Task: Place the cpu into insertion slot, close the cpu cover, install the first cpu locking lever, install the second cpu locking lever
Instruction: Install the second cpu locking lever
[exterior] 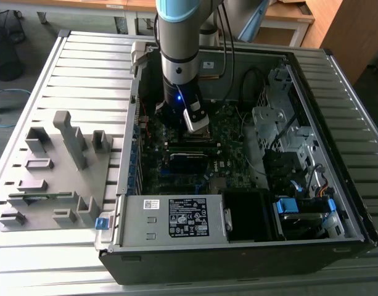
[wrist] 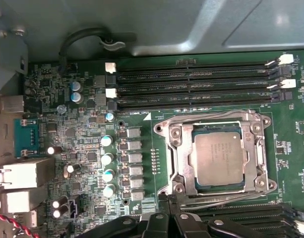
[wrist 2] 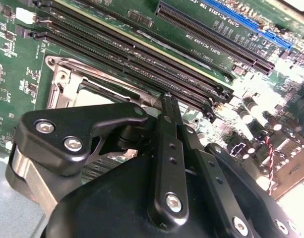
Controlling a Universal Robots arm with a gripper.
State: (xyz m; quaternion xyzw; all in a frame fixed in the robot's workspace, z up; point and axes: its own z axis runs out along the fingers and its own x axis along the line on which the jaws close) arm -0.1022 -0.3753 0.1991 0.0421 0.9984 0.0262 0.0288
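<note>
The cpu (wrist: 218,159) sits in its socket (cover (wrist: 216,153) down); the fingers (wrist 2: 167,106), pressed together, hold nothing.

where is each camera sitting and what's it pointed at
Exterior view: off the arm, high, looking down into the open computer case; the arm shows, its gripper low over the motherboard.
First wrist view: on the arm, facing the cpu under the cpu cover.
Second wrist view: on the arm, past the gripper's linkage toward the socket.
Both wrist views share the cover.
</note>
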